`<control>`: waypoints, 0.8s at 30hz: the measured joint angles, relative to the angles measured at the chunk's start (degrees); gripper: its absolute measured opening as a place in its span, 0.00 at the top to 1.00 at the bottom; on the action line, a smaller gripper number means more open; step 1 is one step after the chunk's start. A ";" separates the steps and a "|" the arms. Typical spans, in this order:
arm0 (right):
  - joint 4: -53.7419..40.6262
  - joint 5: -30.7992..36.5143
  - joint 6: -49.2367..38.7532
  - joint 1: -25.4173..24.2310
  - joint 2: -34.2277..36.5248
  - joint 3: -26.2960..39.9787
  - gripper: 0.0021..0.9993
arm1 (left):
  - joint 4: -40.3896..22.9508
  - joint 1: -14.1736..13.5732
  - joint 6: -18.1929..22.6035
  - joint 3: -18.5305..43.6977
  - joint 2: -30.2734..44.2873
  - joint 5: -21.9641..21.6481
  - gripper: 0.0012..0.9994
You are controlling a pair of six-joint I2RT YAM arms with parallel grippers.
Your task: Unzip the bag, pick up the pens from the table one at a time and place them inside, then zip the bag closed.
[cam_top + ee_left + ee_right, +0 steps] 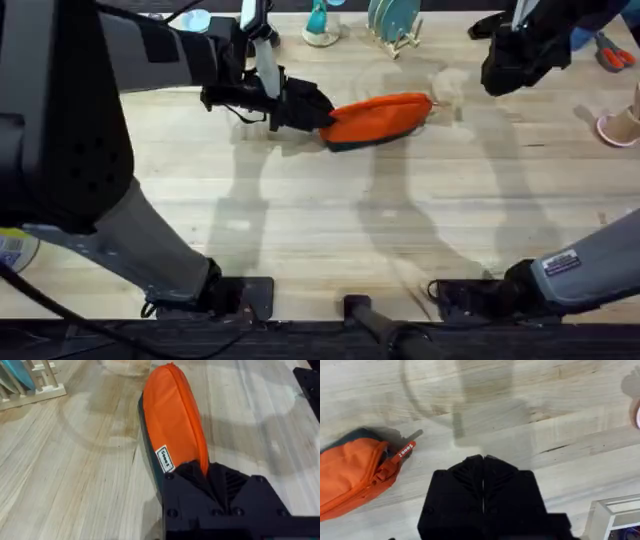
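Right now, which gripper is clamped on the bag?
The left gripper, shut on the orange bag's end; the right gripper hangs shut, apart from it.

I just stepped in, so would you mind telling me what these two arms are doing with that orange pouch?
The left gripper is clamped on one end of the bag, holding it down on the table. The right gripper hangs shut above the table a little off the bag's other end, where the red zipper pull tab sticks out; it holds nothing. The zipper looks closed along the top, so the bag appears zipped at this moment.
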 joint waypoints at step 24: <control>0.48 0.00 0.00 0.00 0.00 -0.02 0.97 | 0.00 0.00 -0.20 0.00 -0.01 0.00 0.96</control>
